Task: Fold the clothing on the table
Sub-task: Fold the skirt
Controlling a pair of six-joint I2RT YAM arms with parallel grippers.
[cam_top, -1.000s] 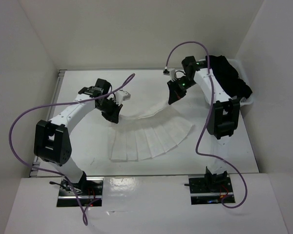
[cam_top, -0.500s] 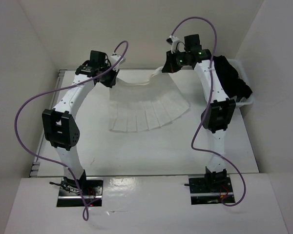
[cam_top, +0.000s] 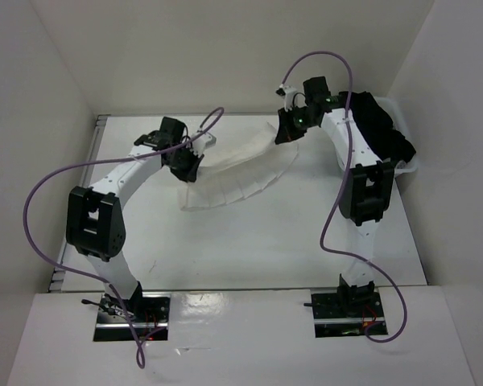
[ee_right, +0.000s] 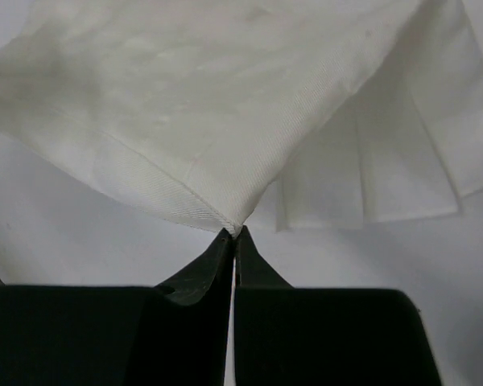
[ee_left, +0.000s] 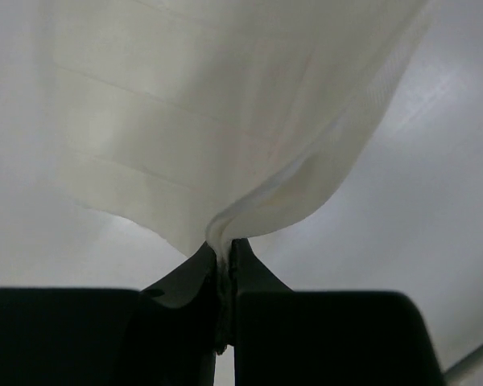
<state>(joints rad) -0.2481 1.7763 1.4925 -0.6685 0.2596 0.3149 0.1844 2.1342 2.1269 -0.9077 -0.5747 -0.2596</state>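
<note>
Tabletop (cam_top: 249, 241): one skirt (cam_top: 237, 178), pinched by left pincer (ee_left: 225, 249) and right pincer (ee_right: 235, 235).

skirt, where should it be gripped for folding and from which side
On the skirt, grip the two end corners of its narrower band, one per arm, each approached edge-on from outside its corner. The fabric is thin and hangs limp; the stitched band is likely its firmest part, and both arms' jaws are shut on those corners.

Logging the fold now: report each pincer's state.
Left pincer: closed, holding an edge of the white skirt.
Right pincer: closed, holding a corner of the white skirt.
</note>
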